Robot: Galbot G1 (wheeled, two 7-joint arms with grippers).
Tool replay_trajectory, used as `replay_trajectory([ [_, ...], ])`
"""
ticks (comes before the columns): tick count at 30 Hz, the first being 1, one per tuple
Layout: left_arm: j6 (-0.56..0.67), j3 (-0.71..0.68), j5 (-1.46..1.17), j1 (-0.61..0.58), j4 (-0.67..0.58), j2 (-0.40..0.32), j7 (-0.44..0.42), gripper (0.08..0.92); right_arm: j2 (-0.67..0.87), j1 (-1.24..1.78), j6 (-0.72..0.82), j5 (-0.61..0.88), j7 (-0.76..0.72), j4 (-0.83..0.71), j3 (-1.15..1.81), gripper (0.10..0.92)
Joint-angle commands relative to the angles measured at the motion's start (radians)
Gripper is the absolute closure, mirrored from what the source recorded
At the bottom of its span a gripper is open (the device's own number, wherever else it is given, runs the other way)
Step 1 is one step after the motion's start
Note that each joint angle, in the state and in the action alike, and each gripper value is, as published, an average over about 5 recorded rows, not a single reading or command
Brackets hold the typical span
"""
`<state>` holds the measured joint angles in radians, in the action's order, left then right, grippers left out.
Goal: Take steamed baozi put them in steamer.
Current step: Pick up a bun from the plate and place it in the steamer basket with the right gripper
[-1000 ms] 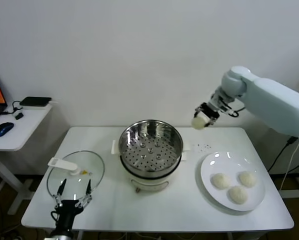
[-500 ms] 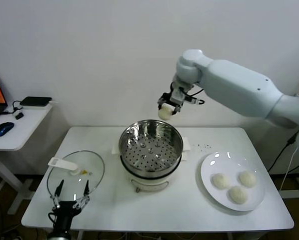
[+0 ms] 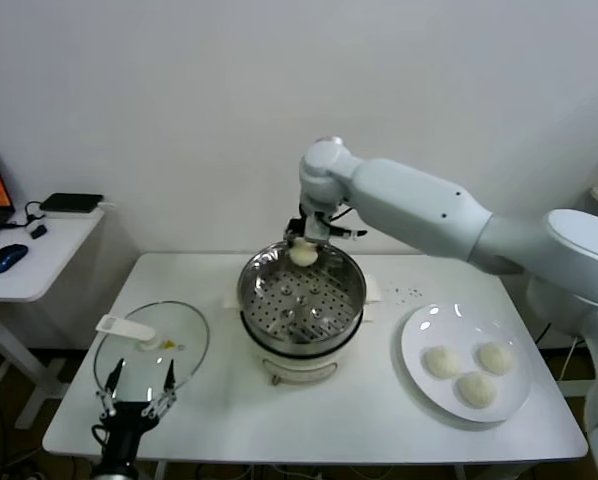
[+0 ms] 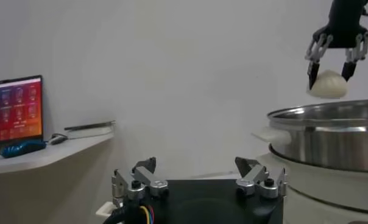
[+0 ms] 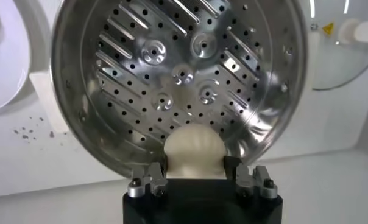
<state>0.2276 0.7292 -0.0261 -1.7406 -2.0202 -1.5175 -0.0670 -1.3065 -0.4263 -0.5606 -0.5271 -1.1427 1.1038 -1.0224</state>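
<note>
While the left gripper (image 3: pixel 137 392) waits open by the glass lid (image 3: pixel 151 345), the right gripper (image 3: pixel 304 243) clamps a baozi (image 3: pixel 303 254), the steamer (image 3: pixel 301 300) directly beneath it.

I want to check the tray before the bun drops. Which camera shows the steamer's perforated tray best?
The right wrist view: it looks straight down into the steamer, showing the bare perforated tray beyond the baozi held in the right gripper. The head view shows the tray at a slant. The left wrist view shows only the steamer's outer wall.
</note>
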Motion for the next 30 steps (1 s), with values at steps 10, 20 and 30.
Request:
replay_trajectory([
  [10, -0.004, -0.003, 0.004, 0.005, 0.006, -0.004, 0.003, 0.177, -0.026, 0.111, -0.015, -0.148, 0.01, -0.021, 0.038, 0.414],
  [20, -0.001, -0.004, 0.004, 0.003, 0.015, -0.009, 0.004, 0.177, -0.033, 0.144, -0.027, -0.188, 0.017, -0.034, 0.063, 0.406],
  [30, 0.001, -0.005, 0.003, 0.003, 0.021, -0.012, 0.006, 0.177, -0.034, 0.17, -0.037, -0.21, 0.025, -0.04, 0.084, 0.309],
])
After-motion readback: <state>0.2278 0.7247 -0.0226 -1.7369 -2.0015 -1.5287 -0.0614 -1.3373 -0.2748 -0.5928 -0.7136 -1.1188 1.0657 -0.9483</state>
